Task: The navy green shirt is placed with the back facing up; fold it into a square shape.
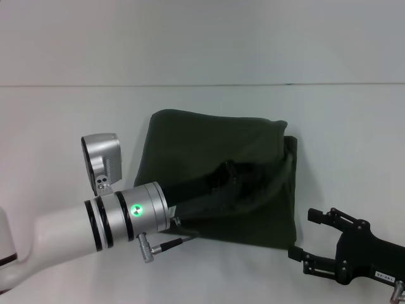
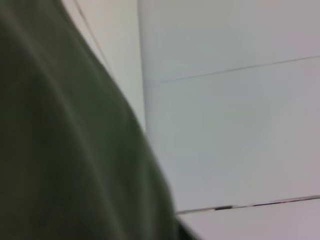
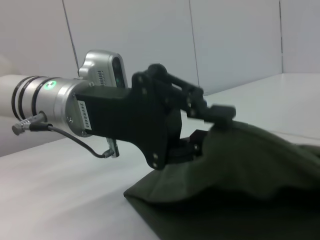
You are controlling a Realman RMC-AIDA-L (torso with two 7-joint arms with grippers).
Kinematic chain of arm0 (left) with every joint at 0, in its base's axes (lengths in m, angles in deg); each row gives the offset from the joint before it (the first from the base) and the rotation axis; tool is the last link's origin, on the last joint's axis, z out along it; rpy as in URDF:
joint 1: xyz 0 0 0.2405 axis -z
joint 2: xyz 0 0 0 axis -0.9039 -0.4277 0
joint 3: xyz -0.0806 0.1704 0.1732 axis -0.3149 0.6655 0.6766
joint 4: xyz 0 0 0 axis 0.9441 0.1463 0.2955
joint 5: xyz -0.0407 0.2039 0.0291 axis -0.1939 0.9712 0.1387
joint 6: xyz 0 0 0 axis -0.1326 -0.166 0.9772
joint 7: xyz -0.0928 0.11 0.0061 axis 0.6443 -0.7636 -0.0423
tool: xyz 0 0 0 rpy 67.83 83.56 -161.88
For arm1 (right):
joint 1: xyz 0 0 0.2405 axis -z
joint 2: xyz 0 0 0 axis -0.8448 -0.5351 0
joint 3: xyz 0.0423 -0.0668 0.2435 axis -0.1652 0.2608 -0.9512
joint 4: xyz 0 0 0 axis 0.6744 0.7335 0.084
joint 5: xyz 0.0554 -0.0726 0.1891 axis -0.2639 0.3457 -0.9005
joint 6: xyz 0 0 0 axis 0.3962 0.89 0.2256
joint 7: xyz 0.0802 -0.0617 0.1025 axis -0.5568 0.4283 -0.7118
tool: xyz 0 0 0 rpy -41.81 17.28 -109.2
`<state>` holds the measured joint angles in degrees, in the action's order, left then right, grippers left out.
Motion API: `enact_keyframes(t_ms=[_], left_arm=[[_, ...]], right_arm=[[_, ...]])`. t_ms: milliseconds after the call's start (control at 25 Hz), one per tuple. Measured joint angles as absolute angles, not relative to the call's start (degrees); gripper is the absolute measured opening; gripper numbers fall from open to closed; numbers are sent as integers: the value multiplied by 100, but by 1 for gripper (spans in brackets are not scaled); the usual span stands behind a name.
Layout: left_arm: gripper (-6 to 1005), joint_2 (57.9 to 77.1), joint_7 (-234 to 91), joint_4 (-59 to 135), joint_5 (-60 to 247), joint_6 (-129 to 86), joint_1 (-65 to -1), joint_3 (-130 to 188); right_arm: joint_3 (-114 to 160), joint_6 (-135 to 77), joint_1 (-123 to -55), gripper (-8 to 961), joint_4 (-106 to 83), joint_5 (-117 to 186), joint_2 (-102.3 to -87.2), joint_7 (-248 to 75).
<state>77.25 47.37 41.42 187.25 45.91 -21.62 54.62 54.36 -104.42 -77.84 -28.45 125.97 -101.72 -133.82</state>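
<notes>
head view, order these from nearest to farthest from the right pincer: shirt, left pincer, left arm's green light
1. Shirt: its near right corner lies just left of the right pincer.
2. Left pincer: mid-shirt, wrapped in the cloth.
3. Green light: farthest left, on the left wrist.

Dark olive fabric of the shirt fills one whole side, very close and blurred. Beyond its sloping edge stands a pale wall with thin seams.
</notes>
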Motion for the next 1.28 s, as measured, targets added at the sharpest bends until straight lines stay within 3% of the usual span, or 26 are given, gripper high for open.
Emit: enact_keyframes(t_ms=[120, 240, 440, 680, 760, 920, 1000, 1280], left_arm=[[56, 7710, 4670, 4182, 18730, 4781, -2179, 5455], [334, 7688, 4396, 4394, 18792, 5075, -2196, 5643], [601, 7658, 3766, 5525, 18825, 5590, -2588, 6210], [818, 7522, 2991, 6981, 18848, 5846, -3404, 6383], [846, 7380, 3367, 7071, 18850, 5550, -3486, 6254], [901, 6902, 5326, 6545, 18971, 4354, -3366, 6163], [929, 6772, 5967, 6306, 18975, 4045, -3262, 6166], [965, 6906, 6064, 6228, 19016, 3167, -2896, 6514]], right_arm=[[5393, -10439, -7784, 928, -2844, 12594, -10173, -13385], [5236, -10461, -7747, 928, -2841, 12593, -10167, -13387], [4640, -10759, -7659, 928, -2836, 12592, -10139, -13433], [4421, -11006, -7758, 927, -2859, 12599, -10131, -13941], [4451, -10967, -7791, 927, -2862, 12623, -10131, -14060], [4564, -10934, -7799, 927, -2863, 12782, -10158, -13984], [4595, -10920, -7800, 927, -2854, 12902, -10167, -13905], [4719, -10909, -7779, 927, -2825, 13111, -10172, -13778]])
